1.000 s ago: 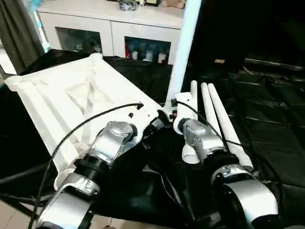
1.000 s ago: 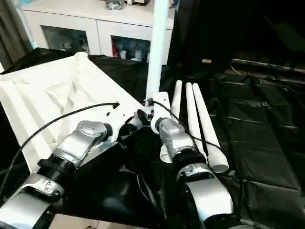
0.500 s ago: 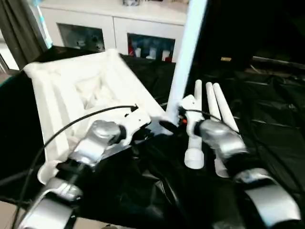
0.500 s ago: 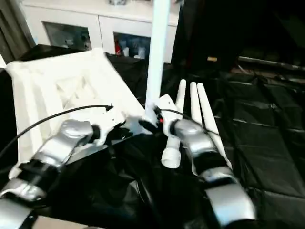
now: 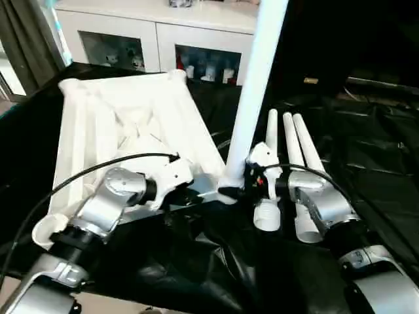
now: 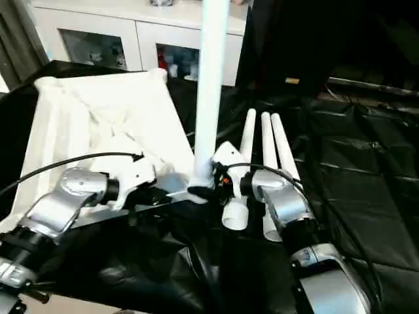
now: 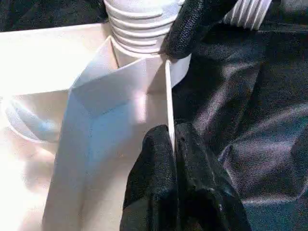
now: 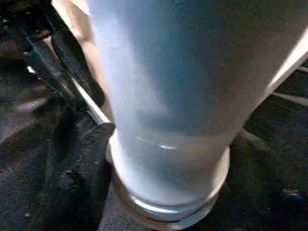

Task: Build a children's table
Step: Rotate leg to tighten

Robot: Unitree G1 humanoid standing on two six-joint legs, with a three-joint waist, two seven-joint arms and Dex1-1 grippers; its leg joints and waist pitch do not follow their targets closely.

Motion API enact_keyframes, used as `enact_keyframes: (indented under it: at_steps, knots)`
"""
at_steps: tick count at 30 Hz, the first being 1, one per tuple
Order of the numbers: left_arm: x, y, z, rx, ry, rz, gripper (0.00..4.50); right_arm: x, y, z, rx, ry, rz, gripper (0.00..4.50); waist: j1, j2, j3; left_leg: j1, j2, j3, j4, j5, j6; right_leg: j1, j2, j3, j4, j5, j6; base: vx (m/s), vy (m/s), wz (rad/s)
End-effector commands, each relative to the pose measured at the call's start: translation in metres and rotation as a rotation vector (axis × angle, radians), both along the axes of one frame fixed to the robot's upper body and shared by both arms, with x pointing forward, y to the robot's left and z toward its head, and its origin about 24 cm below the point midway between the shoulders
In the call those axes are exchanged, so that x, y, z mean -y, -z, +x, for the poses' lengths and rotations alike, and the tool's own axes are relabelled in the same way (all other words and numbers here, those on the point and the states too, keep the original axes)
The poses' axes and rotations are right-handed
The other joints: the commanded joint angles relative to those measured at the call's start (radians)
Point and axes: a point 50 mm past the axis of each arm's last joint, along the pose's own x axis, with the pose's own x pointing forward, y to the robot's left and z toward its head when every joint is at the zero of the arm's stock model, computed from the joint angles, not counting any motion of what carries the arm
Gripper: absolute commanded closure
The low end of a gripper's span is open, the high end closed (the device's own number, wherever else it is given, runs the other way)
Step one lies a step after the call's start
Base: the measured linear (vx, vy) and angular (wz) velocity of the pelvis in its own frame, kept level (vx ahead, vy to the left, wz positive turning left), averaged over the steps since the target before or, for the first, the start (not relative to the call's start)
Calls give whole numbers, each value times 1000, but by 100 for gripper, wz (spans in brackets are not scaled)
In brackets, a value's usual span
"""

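One long white tubular leg stands upright in the white ribbed plastic tabletop's corner socket, turned since a second ago; left hand pinches the rim shut, right hand clasps the leg base.

A lived-in room, likely a home, is being suggested by a white cabinet with glass-fronted doors and a curtain.

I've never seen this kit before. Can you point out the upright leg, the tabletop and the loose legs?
upright leg (image 5: pixel 252 85): left eye view, mid-shaft.
tabletop (image 5: pixel 131 124): left eye view, ribbed underside.
loose legs (image 6: pixel 265 147): right eye view, middle tube's shaft.
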Motion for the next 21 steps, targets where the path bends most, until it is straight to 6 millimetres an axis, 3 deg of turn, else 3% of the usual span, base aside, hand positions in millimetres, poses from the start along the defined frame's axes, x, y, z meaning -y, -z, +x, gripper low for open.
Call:
enact_keyframes:
  at_steps: [1,4,12,14,16,17,18,19,20,21]
  knots:
    - [5,5,-8,-36,72,15,450,6,-5,1,10,16,3,138,1,12,-69,-8,6,15,-64,-175,27,69,-51,57,-59,-224,-188,0,0,0]
    - [5,6,-8,-38,73,13,450,6,-5,0,1,8,8,169,2,11,-70,-8,6,16,-62,-159,28,69,-51,58,-56,-203,-191,0,0,0]
    - [6,7,-6,-35,28,3,450,5,1,0,-10,69,5,174,2,11,-68,-7,5,16,-63,-170,23,68,-52,57,-61,-242,-178,0,0,0]
    - [10,9,4,-6,-84,8,450,4,10,7,-17,229,-1,174,0,9,-66,-8,5,16,-64,-177,17,66,-51,57,-63,-256,-173,0,0,0]
    - [18,12,15,23,-222,13,450,0,19,15,-52,428,23,175,-11,9,-57,0,0,15,-68,-256,-10,58,-51,53,-81,-417,-132,0,0,0]
    - [20,13,16,24,-243,13,450,-1,20,16,-60,457,28,175,-11,9,-57,0,0,15,-68,-256,-10,58,-51,53,-81,-417,-132,0,0,0]
    - [24,15,20,30,-290,25,450,-4,23,20,-85,541,47,175,-12,11,-58,8,-2,13,-65,-288,-15,56,-53,50,-91,-485,-108,0,0,0]
    - [30,17,23,39,-335,53,450,-8,25,24,-124,648,70,175,-12,12,-59,10,-2,11,-65,-287,-18,54,-56,49,-96,-503,-97,0,0,0]
    - [30,17,23,39,-335,53,450,-8,25,24,-124,648,70,175,-14,12,-59,9,-2,11,-65,-286,-17,53,-55,49,-97,-506,-92,0,0,0]
    - [45,19,26,49,-383,56,450,-20,29,26,-162,755,73,175,-14,12,-59,7,-2,12,-65,-294,-10,51,-56,47,-100,-511,-83,0,0,0]
